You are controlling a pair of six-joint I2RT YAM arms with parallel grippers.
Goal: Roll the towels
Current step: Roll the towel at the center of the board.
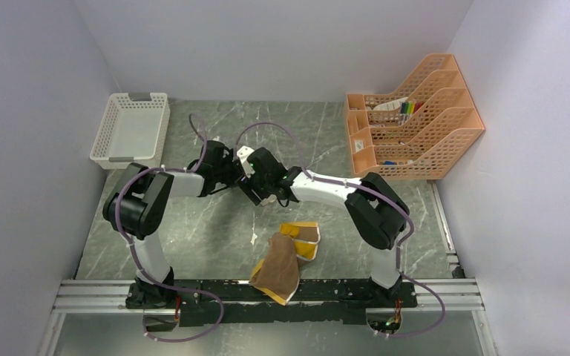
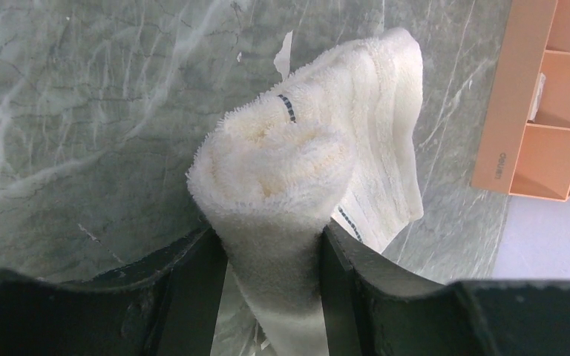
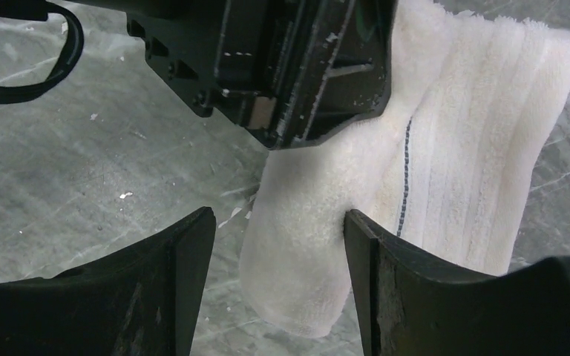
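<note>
The white towel (image 2: 297,163) is sitting at the middle of the desk (image 1: 193,237), with one end wound into a roll and the rest trailing loose. The left hand (image 2: 274,248) is clenching that rolled end. The right hand (image 3: 278,215) is hanging released astride it. The brown towel (image 1: 276,268) is lying crumpled at the desk's near edge, its yellow underside showing. The first roll looks partway done, the second not yet begun.
</note>
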